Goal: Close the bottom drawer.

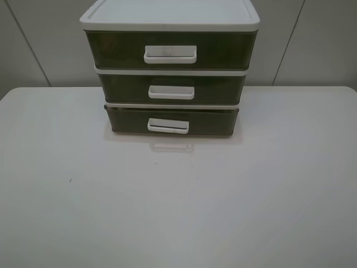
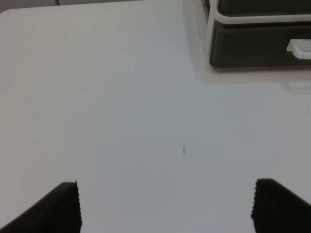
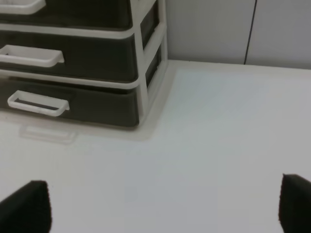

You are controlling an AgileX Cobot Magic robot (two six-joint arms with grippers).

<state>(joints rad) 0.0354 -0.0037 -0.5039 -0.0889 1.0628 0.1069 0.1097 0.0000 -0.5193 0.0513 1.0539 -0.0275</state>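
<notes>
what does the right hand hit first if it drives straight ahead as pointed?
Likely bare table first. The right hand is open, aimed just past the drawer unit's front corner, with the bottom drawer off to one side. Depth is unclear, so a corner graze is possible.

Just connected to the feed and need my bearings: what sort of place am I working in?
Probably a lab or test bench, not a home: a bare white table, plain pale wall panels behind, and only a three-drawer plastic unit on it, its bottom drawer slightly out.
</notes>
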